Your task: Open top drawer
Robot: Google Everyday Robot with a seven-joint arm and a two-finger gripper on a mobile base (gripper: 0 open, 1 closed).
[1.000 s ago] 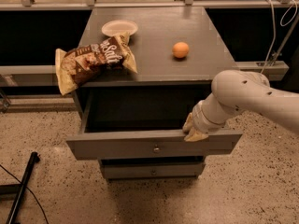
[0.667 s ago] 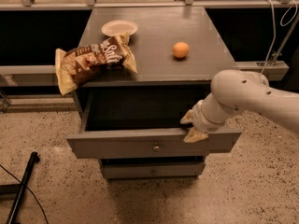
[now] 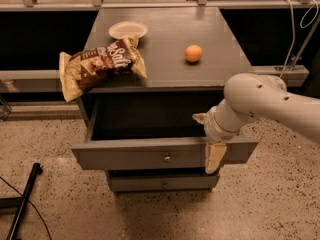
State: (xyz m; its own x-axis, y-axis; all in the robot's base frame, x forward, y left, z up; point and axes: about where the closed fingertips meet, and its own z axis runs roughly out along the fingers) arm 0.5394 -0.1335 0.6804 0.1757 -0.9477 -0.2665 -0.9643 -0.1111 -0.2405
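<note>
**Gripper at the right end of the pulled-out top drawer**

Low at the left, a black pole lies slanted on the speckled floor. On the grey table, a brown chip bag lies at the front left corner, with one end hanging over the edge. A small pale plate sits just behind it. Under the tabletop the top drawer stands out, its inside dark. Its flat grey front carries a small round knob at centre. A narrower drawer front sits back beneath it. An orange rests alone on the right half of the table, well apart from the bag and the plate. Right of the knob, the gripper sits at the drawer's front edge with its fingers spread apart. One cream finger hangs down across the face of the front. The other points left above the open cavity, clear of the panel. The white arm reaches in from the right.
</note>
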